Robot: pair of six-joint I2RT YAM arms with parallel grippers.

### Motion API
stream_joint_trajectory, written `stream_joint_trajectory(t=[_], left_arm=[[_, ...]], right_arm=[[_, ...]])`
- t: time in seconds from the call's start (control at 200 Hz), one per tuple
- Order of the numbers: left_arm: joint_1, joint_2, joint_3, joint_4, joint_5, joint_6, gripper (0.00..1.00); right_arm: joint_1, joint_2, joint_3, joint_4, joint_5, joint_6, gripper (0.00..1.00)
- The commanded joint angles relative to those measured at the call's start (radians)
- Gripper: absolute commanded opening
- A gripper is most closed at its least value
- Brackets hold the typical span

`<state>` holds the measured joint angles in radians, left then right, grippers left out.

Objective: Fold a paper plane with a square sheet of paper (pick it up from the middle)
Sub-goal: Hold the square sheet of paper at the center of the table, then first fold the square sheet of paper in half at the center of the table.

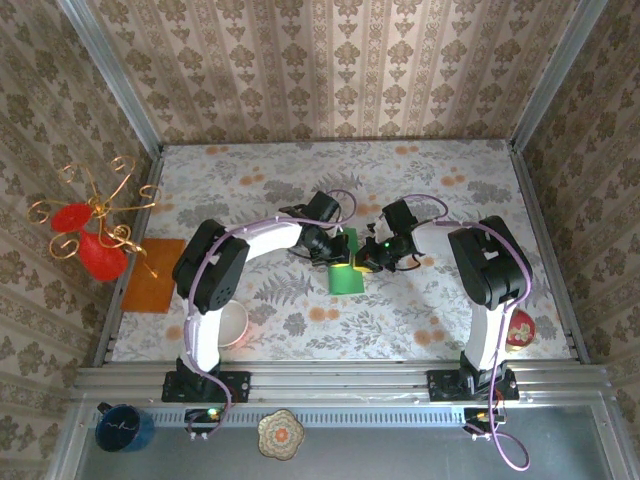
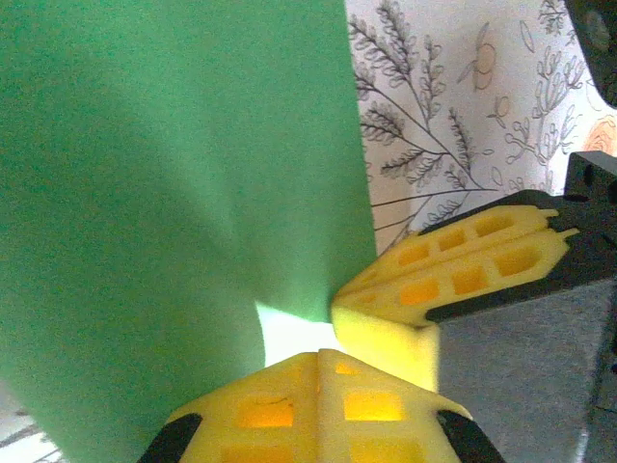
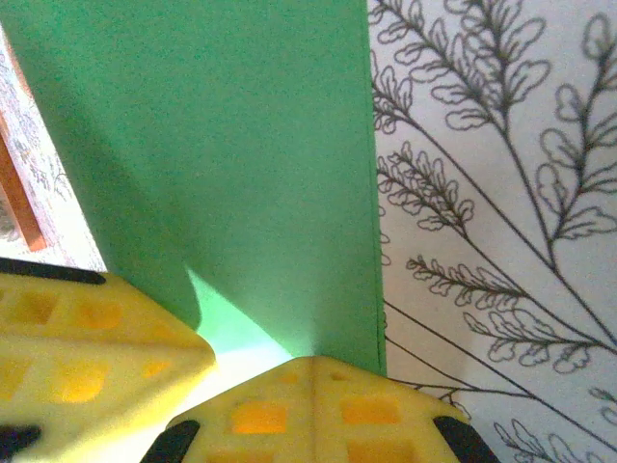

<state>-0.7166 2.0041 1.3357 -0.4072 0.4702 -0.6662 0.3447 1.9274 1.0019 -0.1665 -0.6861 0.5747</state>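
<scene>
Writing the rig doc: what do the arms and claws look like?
Left arm and right arm: white links, black joints and bases, lilac cables looped alongside. Left claw and right claw: yellow fingers with square cut-outs, on black mounts. A green light glows at the right wrist.

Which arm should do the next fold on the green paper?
Maybe right: the right gripper pinches the green sheet at its straight edge; the left gripper pinches beside it, farther in.

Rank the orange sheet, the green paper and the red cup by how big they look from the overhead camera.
Largest: orange sheet.
Next: green paper, partly covered.
Smallest: red cup, partly hidden, so its full size is unsure.
</scene>
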Motion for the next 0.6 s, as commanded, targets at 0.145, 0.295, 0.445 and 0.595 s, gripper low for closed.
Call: stream_joint_trajectory(t=[0.145, 0.295, 0.445, 0.595], left_arm=[[0.039, 0.008, -0.062, -0.011, 0.013, 0.085, 0.02], [0.073, -0.009, -0.106, 0.000, 0.004, 0.113, 0.02], [0.122, -0.044, -0.177, 0.016, 0.002, 0.152, 0.01], [0.203, -0.116, -0.246, 0.024, 0.010, 0.173, 0.01]], right_arm=[[0.004, 0.101, -0.039, -0.152, 0.161, -0.013, 0.03], [0.002, 0.110, -0.049, -0.162, 0.181, -0.018, 0.02], [-0.010, 0.110, -0.064, -0.165, 0.195, -0.021, 0.02], [-0.021, 0.110, -0.073, -0.160, 0.198, -0.023, 0.02]])
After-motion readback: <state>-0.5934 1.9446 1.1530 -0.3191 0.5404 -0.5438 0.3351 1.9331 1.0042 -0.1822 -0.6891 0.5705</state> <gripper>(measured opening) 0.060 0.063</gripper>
